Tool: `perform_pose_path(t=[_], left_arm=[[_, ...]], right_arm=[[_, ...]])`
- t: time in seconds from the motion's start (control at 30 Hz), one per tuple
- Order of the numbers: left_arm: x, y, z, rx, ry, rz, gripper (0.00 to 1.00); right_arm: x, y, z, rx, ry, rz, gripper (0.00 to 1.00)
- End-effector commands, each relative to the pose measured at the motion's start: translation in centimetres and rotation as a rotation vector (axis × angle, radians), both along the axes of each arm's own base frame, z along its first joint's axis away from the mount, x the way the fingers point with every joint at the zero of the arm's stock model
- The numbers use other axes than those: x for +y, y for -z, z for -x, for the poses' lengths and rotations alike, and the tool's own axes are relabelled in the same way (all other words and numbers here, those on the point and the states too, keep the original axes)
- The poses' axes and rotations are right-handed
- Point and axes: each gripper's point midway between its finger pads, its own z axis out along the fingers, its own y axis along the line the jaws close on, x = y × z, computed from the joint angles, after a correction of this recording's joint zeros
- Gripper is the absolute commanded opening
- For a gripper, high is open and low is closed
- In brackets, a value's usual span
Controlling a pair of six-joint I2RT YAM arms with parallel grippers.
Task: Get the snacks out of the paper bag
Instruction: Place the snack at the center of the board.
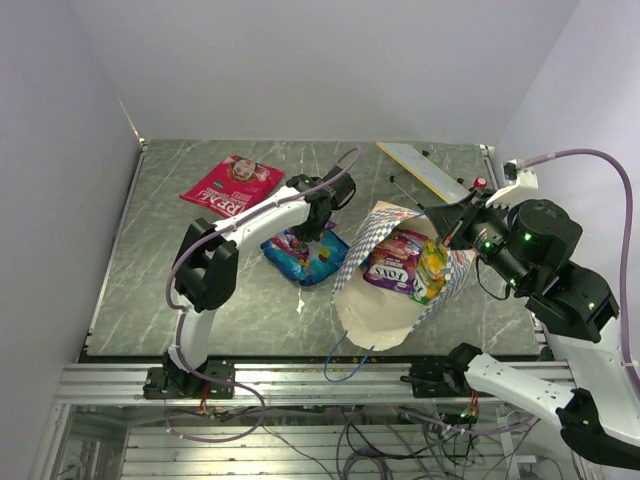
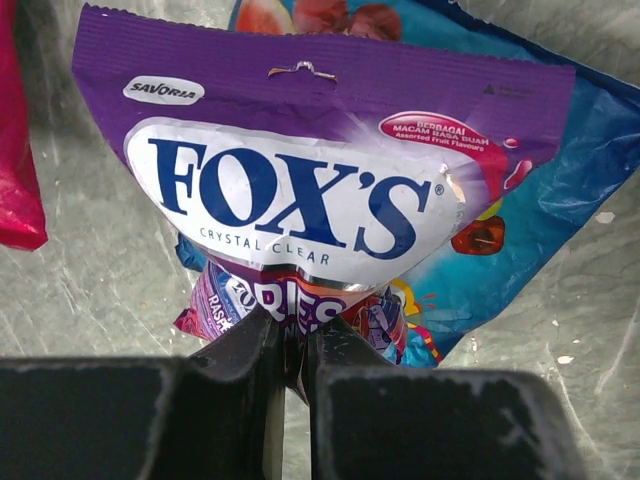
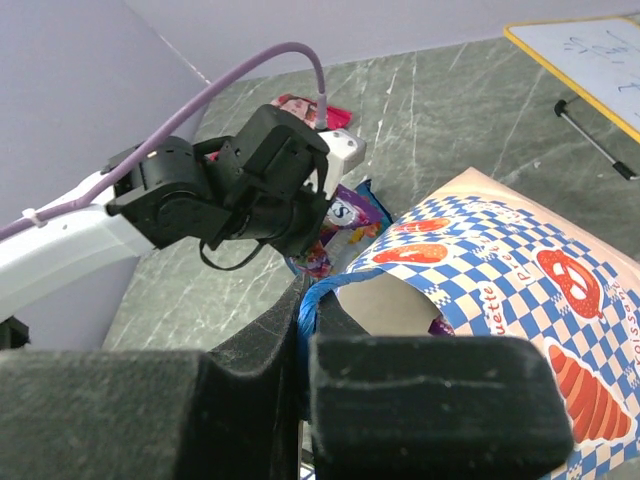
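The blue-and-white checkered paper bag (image 1: 385, 310) lies on its side right of centre, mouth held up. My right gripper (image 1: 447, 226) is shut on its blue string handle (image 3: 318, 300). Inside show a pink-purple Fox's packet (image 1: 393, 265) and a yellow-green packet (image 1: 433, 268). Left of the bag, my left gripper (image 2: 290, 335) is shut on the bottom edge of a purple Fox's packet (image 2: 290, 190). That packet hangs just over a larger blue packet (image 2: 540, 200) lying on the table. A red-pink packet (image 1: 232, 185) lies flat at the far left.
A flat white strip with a yellow edge (image 1: 420, 168) and a thin metal leg with a black tip (image 3: 590, 140) lie behind the bag at the far right. The bag's second blue handle (image 1: 350, 365) trails over the table's near edge. The left arm (image 3: 230, 190) stands close to the bag's mouth.
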Motion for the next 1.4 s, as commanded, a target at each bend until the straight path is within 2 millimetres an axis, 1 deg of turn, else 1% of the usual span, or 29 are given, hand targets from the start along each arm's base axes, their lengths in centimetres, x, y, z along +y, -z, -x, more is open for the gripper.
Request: perform_pose_path(t=[0.0, 0.1, 0.17, 0.2, 0.23, 0.3, 0.37, 0.4, 0.43, 0.53, 0.57, 0.6, 0.67, 0.73, 0.8, 0.87, 0.97, 1.07, 1.17, 1.2, 1.23, 1.27, 1.37], left_arm=[[-1.3, 1.5, -0.5, 0.039, 0.033, 0.051, 0.19], [-0.7, 3.4, 0.3, 0.103, 0.025, 0.061, 0.33], [-0.4, 3.8, 0.7, 0.134, 0.019, 0.096, 0.47], [-0.4, 3.9, 0.9, 0.141, 0.022, 0.122, 0.55], [-0.5, 3.9, 1.1, 0.148, 0.021, 0.151, 0.59], [-0.7, 4.1, 1.3, 0.163, 0.016, 0.210, 0.62], [-0.5, 4.7, 1.8, 0.191, 0.001, 0.246, 0.64], [-0.5, 4.8, 2.0, 0.203, -0.002, 0.267, 0.66], [-0.4, 5.0, 2.1, 0.212, -0.007, 0.279, 0.69], [-0.1, 5.2, 2.4, 0.227, -0.008, 0.289, 0.82], [-0.2, 5.1, 2.5, 0.229, -0.003, 0.291, 0.87], [-0.2, 4.8, 2.4, 0.225, 0.000, 0.296, 0.89], [-0.1, 4.2, 2.5, 0.218, 0.011, 0.300, 0.91], [-0.1, 3.0, 2.2, 0.198, 0.021, 0.308, 0.92], [-0.2, 1.0, 2.0, 0.169, 0.028, 0.331, 0.93], [-0.3, -1.6, 1.8, 0.130, 0.037, 0.365, 0.93], [-0.7, -5.6, 2.1, 0.084, 0.054, 0.435, 0.95], [-1.4, -9.0, 3.0, 0.058, 0.083, 0.535, 0.95], [-1.8, -11.9, 4.2, 0.030, 0.098, 0.632, 0.95], [-1.9, -13.1, 4.8, 0.013, 0.104, 0.671, 0.95], [-2.0, -13.7, 5.2, 0.015, 0.107, 0.699, 0.95], [-2.0, -14.8, 5.8, 0.005, 0.112, 0.736, 0.94], [-1.8, -16.7, 7.3, -0.015, 0.125, 0.806, 0.94]], right_arm=[[-0.7, -1.8, 1.0, -0.029, 0.009, -0.079, 0.00], [-1.3, -1.9, 1.3, -0.028, 0.033, -0.100, 0.00], [-1.5, -1.9, 1.5, -0.027, 0.040, -0.125, 0.00], [-1.5, -2.1, 1.6, -0.031, 0.038, -0.134, 0.00], [-1.5, -2.1, 1.7, -0.030, 0.036, -0.138, 0.00], [-1.6, -1.7, 1.9, -0.020, 0.035, -0.137, 0.00], [-1.8, -1.4, 2.1, -0.012, 0.041, -0.136, 0.00], [-1.9, -1.3, 2.1, -0.010, 0.044, -0.135, 0.00], [-2.0, -1.2, 2.1, -0.010, 0.047, -0.135, 0.00], [-2.1, -1.5, 2.2, -0.024, 0.049, -0.147, 0.00], [-2.2, -1.6, 2.2, -0.030, 0.047, -0.148, 0.00], [-2.1, -1.6, 2.2, -0.032, 0.048, -0.144, 0.00], [-2.0, -1.8, 2.1, -0.036, 0.045, -0.138, 0.00], [-1.7, -1.8, 1.9, -0.038, 0.034, -0.134, 0.00], [-1.1, -1.8, 1.6, -0.039, 0.018, -0.129, 0.00], [-0.4, -1.8, 1.2, -0.041, 0.000, -0.126, 0.00], [0.7, -1.9, 0.3, -0.045, -0.023, -0.110, 0.00], [1.3, -2.4, -1.0, -0.058, -0.011, -0.086, 0.00], [1.5, -3.6, -2.2, -0.089, 0.011, -0.059, 0.00], [1.7, -3.9, -2.7, -0.094, 0.023, -0.053, 0.00], [1.9, -4.4, -3.2, -0.102, 0.028, -0.049, 0.00], [2.1, -4.7, -3.7, -0.110, 0.032, -0.042, 0.00], [3.4, -5.9, -5.2, -0.145, 0.020, -0.017, 0.00]])
